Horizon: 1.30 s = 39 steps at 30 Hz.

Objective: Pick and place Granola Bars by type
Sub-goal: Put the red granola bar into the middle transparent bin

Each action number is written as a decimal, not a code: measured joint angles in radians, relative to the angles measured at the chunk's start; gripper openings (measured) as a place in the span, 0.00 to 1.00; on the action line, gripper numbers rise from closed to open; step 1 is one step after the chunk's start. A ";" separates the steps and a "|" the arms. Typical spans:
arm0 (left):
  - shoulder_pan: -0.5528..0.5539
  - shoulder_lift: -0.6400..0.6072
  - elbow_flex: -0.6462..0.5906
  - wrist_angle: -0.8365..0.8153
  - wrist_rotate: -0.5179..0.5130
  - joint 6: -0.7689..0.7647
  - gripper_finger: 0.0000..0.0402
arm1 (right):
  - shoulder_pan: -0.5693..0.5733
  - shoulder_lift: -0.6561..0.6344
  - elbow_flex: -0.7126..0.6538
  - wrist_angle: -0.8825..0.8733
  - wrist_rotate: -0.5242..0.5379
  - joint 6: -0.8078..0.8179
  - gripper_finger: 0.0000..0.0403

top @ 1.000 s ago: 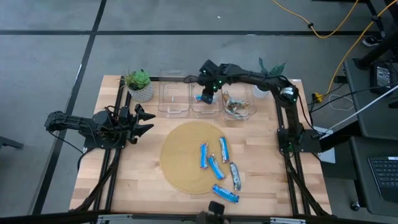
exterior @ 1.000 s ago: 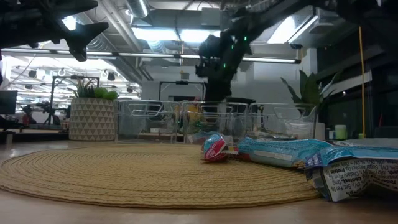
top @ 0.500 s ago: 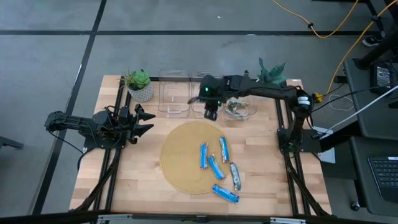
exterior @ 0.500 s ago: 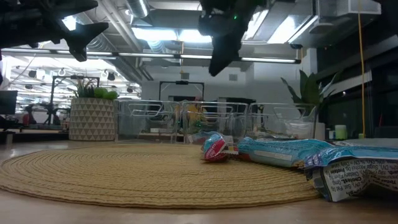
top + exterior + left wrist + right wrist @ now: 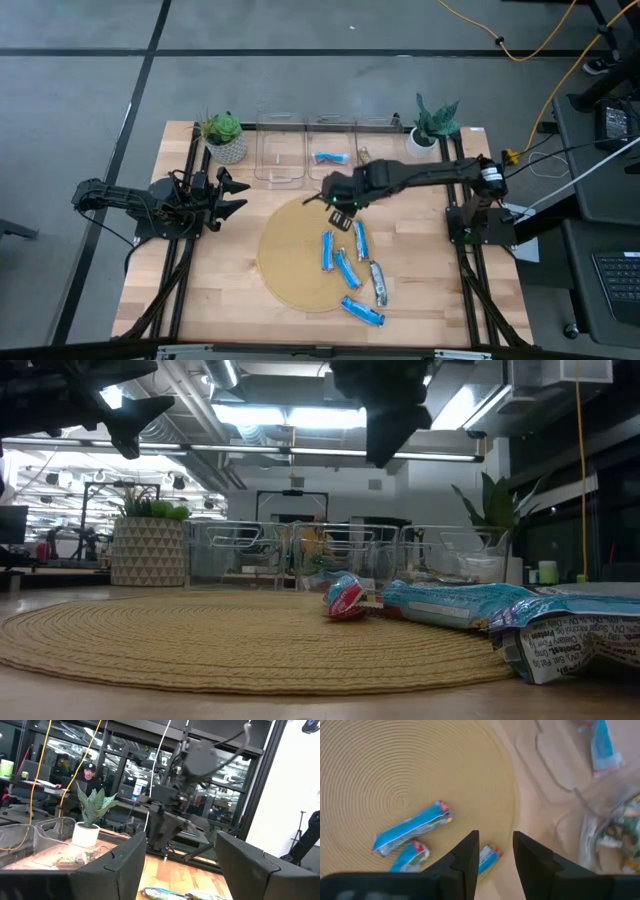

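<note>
Three blue granola bars [image 5: 327, 250] [image 5: 360, 240] [image 5: 346, 270] lie flat on the round woven mat [image 5: 285, 245]. A further blue one [image 5: 362, 311] and a silvery one [image 5: 379, 283] lie at the mat's near right rim. One blue bar [image 5: 330, 158] lies in the middle clear bin [image 5: 330, 130]. My right gripper [image 5: 338, 212] hangs open over the mat's far right part, pointing down, nothing between its fingers [image 5: 465, 860]. My left gripper [image 5: 235, 195] waits open at the table's left, above the surface.
Three clear bins stand in a row at the far edge; the left one [image 5: 280, 150] shows nothing inside, and the right one [image 5: 615, 835] holds green-brown wrappers. Potted plants [image 5: 224, 135] [image 5: 432, 122] flank the bins. Bare wood lies left of the mat.
My right gripper has come up out of the middle bin and swung toward the table's near edge, rolling as it went, until it hangs over the mat's far part. The blue bar stays behind in the middle bin.
</note>
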 joint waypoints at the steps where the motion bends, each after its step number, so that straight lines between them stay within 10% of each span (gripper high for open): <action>1: 0.000 0.000 0.000 0.000 0.000 0.000 0.56 | 0.014 0.000 0.000 -0.008 0.012 0.022 0.30; 22: 0.000 0.000 0.000 0.000 0.000 0.000 0.56 | 0.132 0.003 -0.086 -0.080 0.043 0.354 0.32; 39: 0.000 0.000 0.000 0.000 0.000 0.000 0.56 | 0.110 0.005 -0.445 0.282 -0.090 0.548 0.72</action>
